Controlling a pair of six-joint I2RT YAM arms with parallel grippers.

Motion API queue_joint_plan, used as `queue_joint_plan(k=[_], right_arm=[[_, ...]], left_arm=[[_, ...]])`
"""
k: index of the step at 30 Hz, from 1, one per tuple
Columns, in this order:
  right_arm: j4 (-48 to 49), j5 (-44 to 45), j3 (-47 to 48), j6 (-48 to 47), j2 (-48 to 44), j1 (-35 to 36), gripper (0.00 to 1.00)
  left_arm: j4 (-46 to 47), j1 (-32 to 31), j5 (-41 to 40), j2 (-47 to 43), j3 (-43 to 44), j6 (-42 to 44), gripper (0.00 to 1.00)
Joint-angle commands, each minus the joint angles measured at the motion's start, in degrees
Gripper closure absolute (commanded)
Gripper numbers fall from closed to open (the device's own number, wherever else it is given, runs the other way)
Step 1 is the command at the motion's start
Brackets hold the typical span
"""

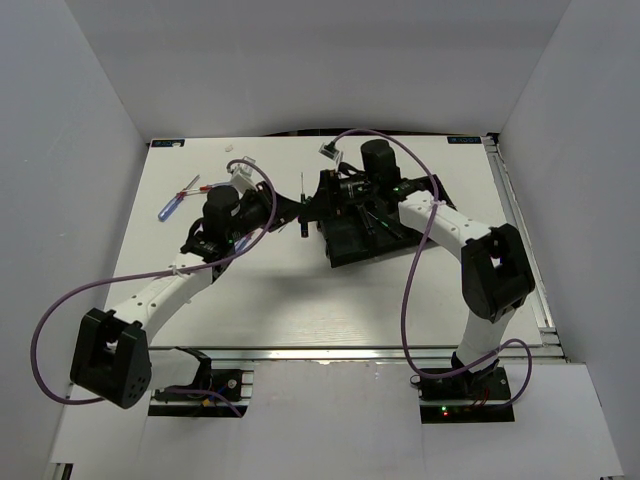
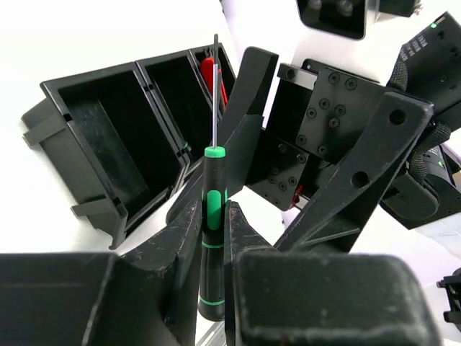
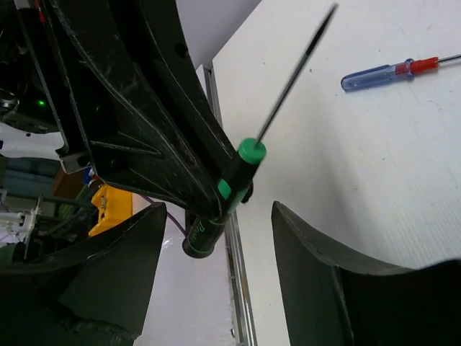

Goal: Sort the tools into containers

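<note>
My left gripper (image 1: 300, 218) is shut on a slim black screwdriver with green marks (image 2: 212, 216), shaft pointing up. It hangs just left of the black three-compartment tray (image 1: 345, 258). My right gripper (image 1: 322, 205) is open and faces it. In the right wrist view its open jaws (image 3: 216, 213) sit on either side of the screwdriver (image 3: 234, 180) without touching it. The tray (image 2: 108, 209) holds a red tool (image 2: 209, 72) in its far compartment. A blue- and red-handled screwdriver (image 1: 170, 205) and a thin red one (image 1: 190, 186) lie on the table at the far left.
The right gripper's fingers (image 2: 374, 158) crowd the space just beyond my left gripper. Purple cables loop from both arms over the table. A small white scrap lies near the far edge. White walls enclose the table on three sides.
</note>
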Motion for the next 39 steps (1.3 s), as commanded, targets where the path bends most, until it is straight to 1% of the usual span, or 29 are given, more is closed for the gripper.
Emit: queue_joint_plan(k=[1,4,7,8,10,11,13,14,15,16,17,18,19,20,21,22,23,24,25,28,29,30,31,32,33,34,36,37,39], right_arm=[[5.33,-1.43,-1.21,3.51,-2.03,0.58,0.33],[6.12,-0.91,-1.65,4.82,-1.68,0.84,0.33],[6.03,0.06,-1.65,5.53,-1.07,1.28,0.38],[6.12,0.32,-1.83,5.88,-0.81,1.37,0.46],[7.34,0.15,-2.26,7.55,-0.72,1.46,0.58],[7.52,-0.02,-2.44,7.81,-0.72,1.37,0.67],[7.61,-0.11,-2.79,7.99,-0.8,1.37,0.74],[7.7,-0.11,-2.97,7.99,-0.89,1.37,0.8],[7.7,-0.2,-3.14,7.99,-0.89,1.46,0.84],[7.7,-0.2,-3.23,7.9,-0.89,1.37,0.91],[7.61,-0.2,-3.23,7.9,-0.89,1.37,0.95],[7.61,-0.2,-3.32,7.73,-0.98,1.37,0.99],[7.53,-0.2,-3.32,7.29,-0.98,1.28,1.0],[7.0,-0.11,-3.23,6.85,-1.24,1.11,1.0],[6.56,-0.03,-3.23,6.5,-1.33,0.93,1.0],[6.04,-0.03,-3.15,4.84,-1.42,0.23,1.0],[4.29,0.24,-3.06,3.78,-1.77,-0.3,1.0],[3.06,0.41,-2.88,2.38,-1.94,-1.43,1.0],[1.48,0.67,-2.27,-1.81,-2.12,-2.14,1.0],[-6.86,2.61,0.01,-9.12,-2.38,-6.0,1.0],[-9.58,4.61,1.15,-16.2,-2.39,-6.97,1.0],[-15.96,6.02,2.38,-20.36,-2.39,-8.81,1.0],[-19.16,7.52,5.35,-24.75,-2.3,-9.78,1.0],[-22.32,11.19,6.68,-33.23,-2.3,-11.36,1.0],[-27.58,13.14,7.92,-37.15,-2.3,-12.16,1.0],[-29.46,16.73,9.76,-40.32,-2.3,-13.21,1.0],[-32.28,20.26,10.56,-48.04,-2.38,-16.36,1.0],[-34.2,24.37,10.74,-50.35,-2.47,-17.34,1.0],[-35.27,27.82,9.96,-57.01,-2.56,-19.28,1.0]], left_arm=[[0.87,-0.38,1.66,0.52,2.34,-0.13,1.0],[0.96,-0.38,1.93,0.78,2.96,-0.13,1.0],[1.13,-0.38,1.93,0.96,3.4,-0.3,1.0],[1.13,-0.38,1.84,0.96,3.49,-0.3,1.0],[1.13,-0.38,1.75,0.96,3.4,-0.31,1.0],[1.13,-0.38,1.75,0.96,3.4,-0.39,1.0],[1.31,-0.38,1.58,0.96,3.22,-0.48,1.0],[1.39,-0.38,1.4,0.87,3.22,-0.65,1.0],[1.4,-0.38,1.49,1.05,3.14,-0.57,1.0],[1.4,-0.38,1.57,1.05,3.31,-0.83,1.0],[1.4,-0.38,1.66,1.22,3.4,-0.74,0.98],[1.48,-0.38,1.75,1.31,3.49,-0.74,0.94],[1.4,-0.38,1.75,1.31,3.57,-0.74,0.89],[1.22,-0.38,1.75,1.22,3.66,-0.92,0.8],[1.13,-0.38,1.32,1.14,3.58,-0.92,0.52],[0.7,-0.38,0.96,0.61,3.58,-0.83,0.39],[0.52,-0.38,0.52,0.35,3.4,-0.31,0.12],[0.34,-0.38,0.26,0.0,3.4,0.57,0.02],[-0.36,-0.29,0.26,-0.7,3.4,1.18,0.02],[-4.13,-0.11,-0.71,-2.11,4.19,4.35,0.02],[-5.53,0.06,-1.15,-2.38,4.71,6.79,0.02],[-8.51,0.06,-2.45,-2.73,4.98,7.6,0.02],[-9.84,0.06,-3.25,-3.34,5.07,8.3,0.02],[-11.07,0.15,-4.39,-3.87,5.07,10.31,0.02],[-12.13,0.15,-7.01,-4.05,4.9,10.85,0.02],[-14.66,0.15,-8.43,-4.66,4.72,11.38,0.02],[-16.26,0.5,-10.63,-4.58,4.8,13.66,0.02],[-17.58,0.68,-11.34,-4.23,4.98,16.72,0.02],[-19.34,1.12,-11.26,-1.6,6.47,18.58,0.02]])
